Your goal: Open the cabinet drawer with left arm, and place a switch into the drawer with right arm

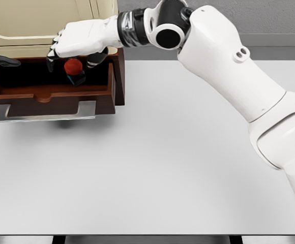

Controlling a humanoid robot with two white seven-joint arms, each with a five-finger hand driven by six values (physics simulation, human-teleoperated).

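The brown wooden drawer [116, 76] stands pulled out of the beige cabinet [35, 20] at the upper left, its metal handle [43, 113] facing me. The switch [75, 69], a red button on a black base, lies slightly tilted inside the drawer. My right hand [74, 51] hovers just over it, palm down, fingers spread and clear of the switch, thumb [97, 58] by the drawer's right wall. At the left edge only a small part of my left hand [0, 61] shows, on the drawer's left rim.
The white table [152, 168] stretches in front of the drawer. My right arm [224, 66] reaches across the upper right of the view toward the cabinet. A grey wall lies behind.
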